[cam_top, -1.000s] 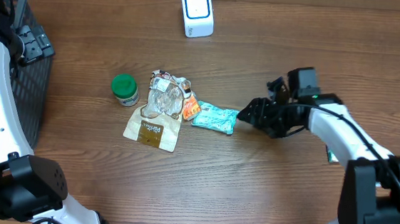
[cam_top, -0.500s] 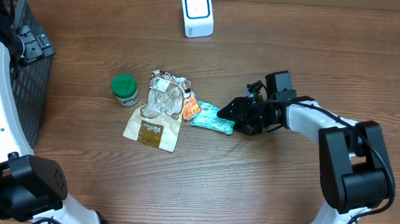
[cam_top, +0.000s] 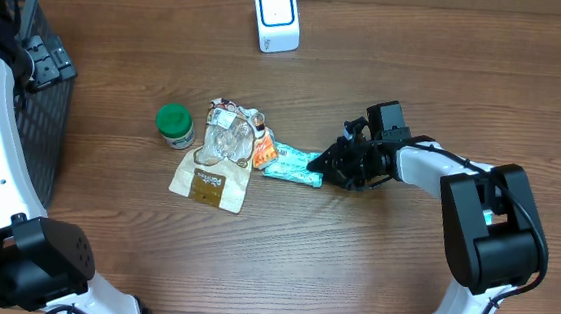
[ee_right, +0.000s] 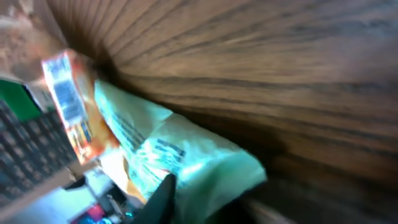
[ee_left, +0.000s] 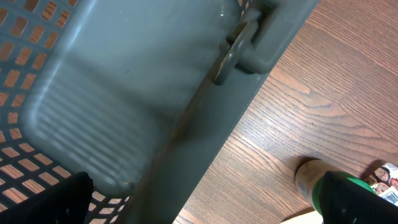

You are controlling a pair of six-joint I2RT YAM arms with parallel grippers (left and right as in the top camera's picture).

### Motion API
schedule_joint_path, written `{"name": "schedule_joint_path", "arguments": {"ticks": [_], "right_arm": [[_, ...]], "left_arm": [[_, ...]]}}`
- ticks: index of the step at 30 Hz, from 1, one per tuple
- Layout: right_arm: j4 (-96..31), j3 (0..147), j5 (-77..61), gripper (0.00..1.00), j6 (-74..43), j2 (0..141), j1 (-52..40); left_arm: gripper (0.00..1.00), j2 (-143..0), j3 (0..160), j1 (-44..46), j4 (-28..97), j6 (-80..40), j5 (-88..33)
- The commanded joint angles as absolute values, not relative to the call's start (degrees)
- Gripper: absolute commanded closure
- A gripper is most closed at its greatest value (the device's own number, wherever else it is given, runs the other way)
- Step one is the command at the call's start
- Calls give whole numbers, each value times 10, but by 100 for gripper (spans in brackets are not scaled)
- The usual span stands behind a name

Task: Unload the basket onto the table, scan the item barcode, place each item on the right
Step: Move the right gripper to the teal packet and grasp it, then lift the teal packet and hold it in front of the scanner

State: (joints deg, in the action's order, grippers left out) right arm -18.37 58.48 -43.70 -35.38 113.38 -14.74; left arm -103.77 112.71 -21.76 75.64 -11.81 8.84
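A teal snack packet [cam_top: 293, 165] lies at the right end of a small pile of items in the middle of the table. My right gripper [cam_top: 328, 166] lies low at the packet's right end, shut on that edge. Up close the teal packet [ee_right: 186, 155] bulges between the jaws of that gripper [ee_right: 199, 205], with one dark finger [ee_right: 161, 199] pressed against it. The white barcode scanner [cam_top: 275, 16] stands at the table's far edge. My left gripper [cam_top: 47, 63] hangs open by the black basket [cam_top: 38, 118] at the far left, its fingertips wide apart in its own view [ee_left: 211, 202].
The pile also holds an orange packet [cam_top: 266, 153] and a brown pouch [cam_top: 210, 180] with a clear window. A green-lidded jar [cam_top: 175, 125] stands left of them. The basket fills most of the left wrist view.
My right gripper slid left to the teal packet and closed on its right edge, nudging the packet and the brown pouch slightly left. The left arm stayed still.
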Motion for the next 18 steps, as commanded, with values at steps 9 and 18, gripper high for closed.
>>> {"name": "schedule_joint_path", "arguments": {"ticks": [9,18], "right_arm": [[-241,586,-527,96,-206,1042,-70],[-322,586,-469,96,-157,830,-61]], "left_arm": [[0,-1044,1125,-217,756,-109,90],[0,-1044,1125,-217,756,-109,90]]}}
